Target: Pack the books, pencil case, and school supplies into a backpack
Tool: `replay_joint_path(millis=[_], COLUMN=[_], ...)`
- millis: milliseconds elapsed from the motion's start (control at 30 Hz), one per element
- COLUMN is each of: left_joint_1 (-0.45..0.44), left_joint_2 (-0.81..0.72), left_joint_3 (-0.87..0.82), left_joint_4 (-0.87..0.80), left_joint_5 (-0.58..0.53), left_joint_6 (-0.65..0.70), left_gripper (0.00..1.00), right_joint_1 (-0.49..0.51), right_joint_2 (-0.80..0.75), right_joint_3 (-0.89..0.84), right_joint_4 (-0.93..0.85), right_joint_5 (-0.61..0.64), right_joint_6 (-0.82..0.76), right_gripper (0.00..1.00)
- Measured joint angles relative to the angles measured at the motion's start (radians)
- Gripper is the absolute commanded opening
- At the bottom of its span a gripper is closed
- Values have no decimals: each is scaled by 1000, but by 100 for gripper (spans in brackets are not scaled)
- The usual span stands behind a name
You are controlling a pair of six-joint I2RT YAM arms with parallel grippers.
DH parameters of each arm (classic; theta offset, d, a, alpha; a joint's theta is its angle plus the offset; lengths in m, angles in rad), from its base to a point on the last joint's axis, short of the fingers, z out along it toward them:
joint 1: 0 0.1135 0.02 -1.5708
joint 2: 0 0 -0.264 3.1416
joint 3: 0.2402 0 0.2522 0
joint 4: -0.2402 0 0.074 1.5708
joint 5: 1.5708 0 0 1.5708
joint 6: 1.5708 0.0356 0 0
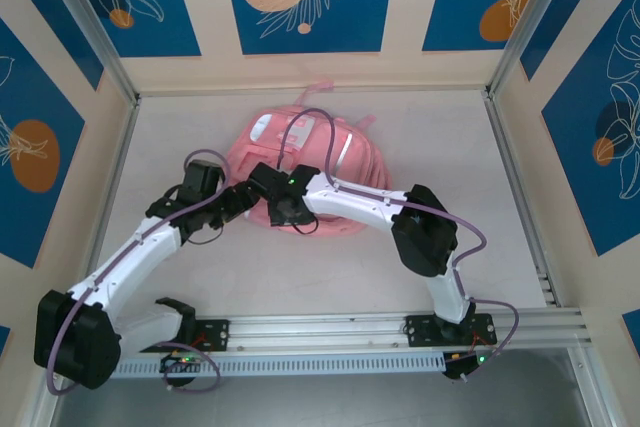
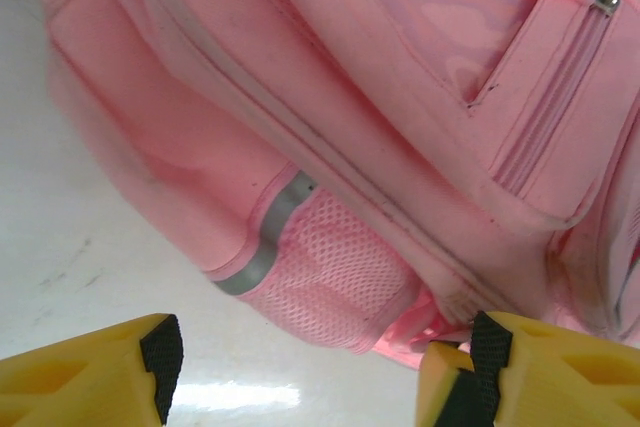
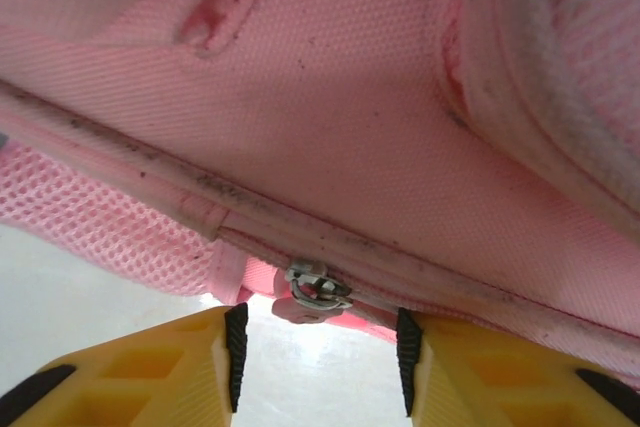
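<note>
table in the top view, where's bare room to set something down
Bare table lies right of the backpack up to the side rail, left of it up to the other rail, and in front between the left arm and right arm, up to the base rail. Crowded: the backpack's near edge, where the left tool and right tool meet.

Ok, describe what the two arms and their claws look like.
The left arm and the right arm both have white tube-like links joined by bulky black joint housings, and a looping lilac cable runs along each. Small green lights glow at the bases. The left claw and right claw have chunky yellow fingers lined with black pads.
</note>
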Motion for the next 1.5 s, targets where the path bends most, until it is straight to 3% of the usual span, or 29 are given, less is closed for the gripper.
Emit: replay_joint_path(millis=[133, 233, 567, 833, 1033, 1233, 1500], left_joint_1=[0, 0, 1, 1, 1, -6, 2], left_joint_2=[69, 118, 210, 238, 272, 289, 314], left_joint_3=[-2, -2, -3, -3, -3, 10, 31], left_joint_4=[89, 145, 241, 265, 272, 271, 263], left_joint_5=[47, 69, 99, 83, 61, 63, 1], left_joint_6=[-43, -64, -121, -131, -126, -119, -92], left_gripper=[74, 72, 63, 33, 19, 13, 13], right_joint_1=[0, 0, 3, 8, 19, 19, -10], right_joint_2=[5, 6, 21, 55, 42, -27, -156], right_joint_3=[8, 9, 22, 40, 26, -56, -234], right_joint_4=[-25, -34, -42, -58, -60, -26, -166], right_joint_5=[26, 35, 66, 83, 91, 97, 143], right_joint_6=[-6, -19, -73, -117, -129, -133, -129], right_gripper=[25, 20, 29, 11, 7, 6, 6])
